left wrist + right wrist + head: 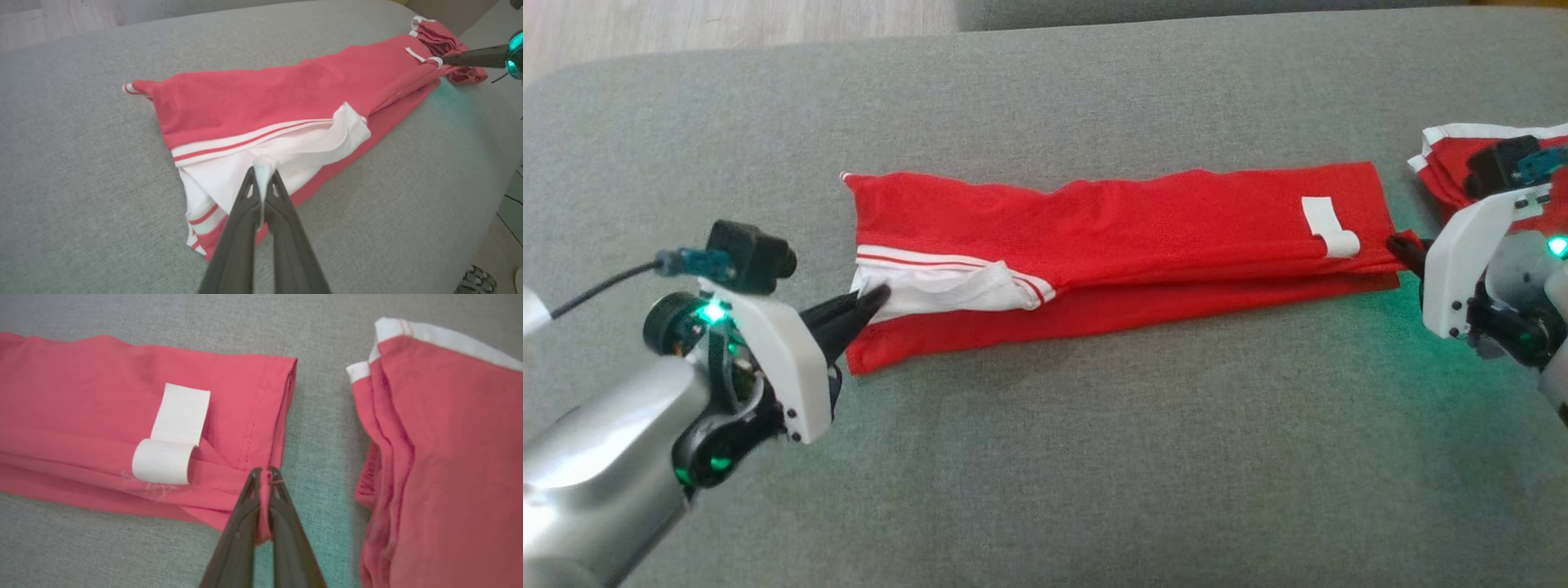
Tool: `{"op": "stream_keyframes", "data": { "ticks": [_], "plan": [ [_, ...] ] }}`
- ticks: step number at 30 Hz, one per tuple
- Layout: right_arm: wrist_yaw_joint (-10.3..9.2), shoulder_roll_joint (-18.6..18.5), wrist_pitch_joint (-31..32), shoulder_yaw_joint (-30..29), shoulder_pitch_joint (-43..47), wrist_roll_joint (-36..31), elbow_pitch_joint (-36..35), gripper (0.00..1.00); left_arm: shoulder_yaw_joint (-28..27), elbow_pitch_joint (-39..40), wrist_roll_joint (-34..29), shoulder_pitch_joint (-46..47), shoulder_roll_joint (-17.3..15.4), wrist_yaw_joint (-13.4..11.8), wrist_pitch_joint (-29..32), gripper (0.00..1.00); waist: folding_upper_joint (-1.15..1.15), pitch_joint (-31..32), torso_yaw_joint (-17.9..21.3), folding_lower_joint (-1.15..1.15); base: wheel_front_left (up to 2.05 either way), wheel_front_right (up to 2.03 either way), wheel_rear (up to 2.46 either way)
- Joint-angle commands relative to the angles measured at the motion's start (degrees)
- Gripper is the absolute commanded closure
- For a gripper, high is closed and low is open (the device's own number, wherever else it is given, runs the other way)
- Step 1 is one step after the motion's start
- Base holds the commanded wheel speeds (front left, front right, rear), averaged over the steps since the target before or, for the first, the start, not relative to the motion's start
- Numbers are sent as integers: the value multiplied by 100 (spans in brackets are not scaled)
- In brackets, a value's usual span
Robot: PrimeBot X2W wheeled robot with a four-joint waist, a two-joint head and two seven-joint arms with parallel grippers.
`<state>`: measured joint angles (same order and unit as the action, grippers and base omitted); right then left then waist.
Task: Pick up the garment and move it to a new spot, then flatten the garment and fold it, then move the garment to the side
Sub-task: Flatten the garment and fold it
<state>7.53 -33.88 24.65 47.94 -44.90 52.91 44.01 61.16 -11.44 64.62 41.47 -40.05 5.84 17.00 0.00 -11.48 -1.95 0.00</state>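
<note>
The garment [1127, 229] is red mesh with white trim and a white label [1327, 226], folded into a long strip across the grey cushion. My left gripper [878, 296] is shut on the white fabric at the strip's left end; in the left wrist view a pinch of white cloth sits between its fingertips [263, 169]. My right gripper [1398, 243] is shut on the red hem at the right end, and the right wrist view shows red cloth [122, 416] pinched in my right gripper [265, 473].
A second red garment [1454, 163] with white trim lies folded at the cushion's far right, partly behind my right wrist, and also appears in the right wrist view [449, 457]. The grey cushion [1094, 457] extends wide in front; wooden floor [727, 24] lies beyond.
</note>
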Motion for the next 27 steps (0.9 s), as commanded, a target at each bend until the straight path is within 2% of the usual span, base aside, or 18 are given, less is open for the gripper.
{"op": "stream_keyframes", "data": {
  "ticks": [1, 2, 6, 11, 18, 23, 27],
  "plan": [
    [-4, -214, -6, -14, -2, 46, -43, 2, -285, 46, -102, 195, -195, -50, -58, 25, 0, -8, 5, 0, 0, 0, 0],
    [-4, -191, 54, 3, 3, 78, -5, 0, -286, -5, -144, 192, -169, -97, -109, 0, 0, -10, 11, 0, 0, 0, 0],
    [-4, -152, -144, -114, -108, 142, 81, 0, -358, -186, -308, 204, -16, -277, -455, 0, 0, 13, 33, 0, 0, 0, 0],
    [-4, -65, -588, -390, -299, 236, 115, 0, -748, -450, -451, 250, 240, -654, -1369, 0, 0, 126, 80, 0, 0, 0, 0],
    [-4, 150, -2096, -860, -511, -43, 42, 0, -1494, -566, -476, 145, 634, -1073, -2936, 0, 0, 318, 137, 0, 0, 0, 0],
    [-4, 523, -3440, -1277, -405, -433, 83, 0, -2143, -371, -713, -273, 943, -1250, -3191, 0, 0, 456, 154, 0, 0, 0, 0],
    [-4, 1030, -3902, -1744, -98, -774, 40, 0, -2927, -95, -1343, -935, 1345, -1253, -3197, 0, 0, 549, 166, 0, 0, 0, 0]
  ]
}}
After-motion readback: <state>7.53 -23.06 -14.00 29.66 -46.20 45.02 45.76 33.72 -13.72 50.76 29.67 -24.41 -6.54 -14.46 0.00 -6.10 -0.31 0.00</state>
